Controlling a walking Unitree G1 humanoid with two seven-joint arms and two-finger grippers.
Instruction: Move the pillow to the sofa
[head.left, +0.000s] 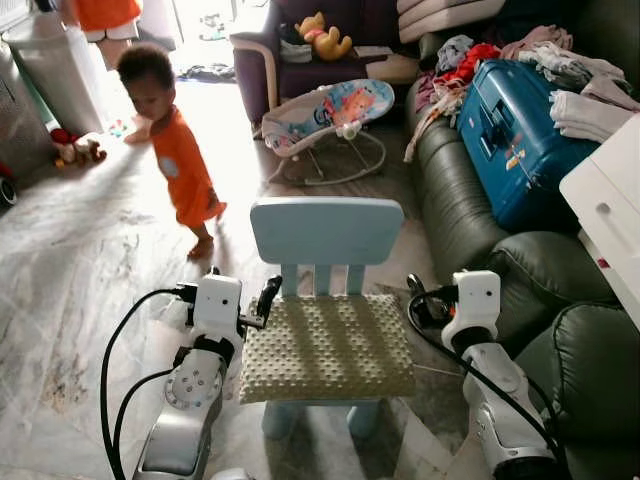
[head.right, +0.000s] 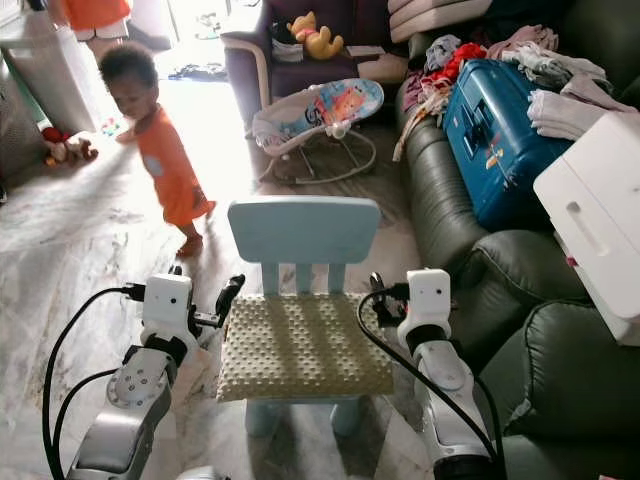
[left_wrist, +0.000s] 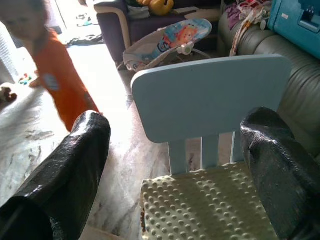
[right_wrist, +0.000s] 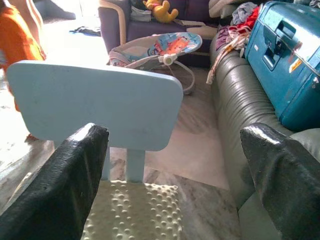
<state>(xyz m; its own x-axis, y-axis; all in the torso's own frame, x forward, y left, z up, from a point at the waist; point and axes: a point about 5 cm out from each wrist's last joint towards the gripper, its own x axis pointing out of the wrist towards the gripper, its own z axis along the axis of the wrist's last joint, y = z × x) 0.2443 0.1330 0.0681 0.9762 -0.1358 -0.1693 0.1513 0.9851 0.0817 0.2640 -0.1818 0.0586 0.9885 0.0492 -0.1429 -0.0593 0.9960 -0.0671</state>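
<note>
Pillow (head.left: 328, 347), pale green and dimpled, lies flat on the seat of a small light-blue chair (head.left: 326, 229), its edges overhanging the seat a little. The left tool (head.left: 258, 305) sits just beside the pillow's left edge, fingers spread and released, gripping nothing; in the left wrist view its two black fingers (left_wrist: 65, 175) frame the chair back and the pillow's near corner. The right tool (head.left: 420, 300) hovers just off the pillow's right edge, also released, its fingers (right_wrist: 280, 175) apart. A dark green sofa (head.left: 455, 200) runs along the right, carrying a blue suitcase (head.left: 515, 140) and heaped clothes (head.left: 470, 55). A child in orange (head.left: 175, 155) stands on the marble floor (head.left: 70, 260) beyond the chair, near a baby bouncer (head.left: 325, 115).
</note>
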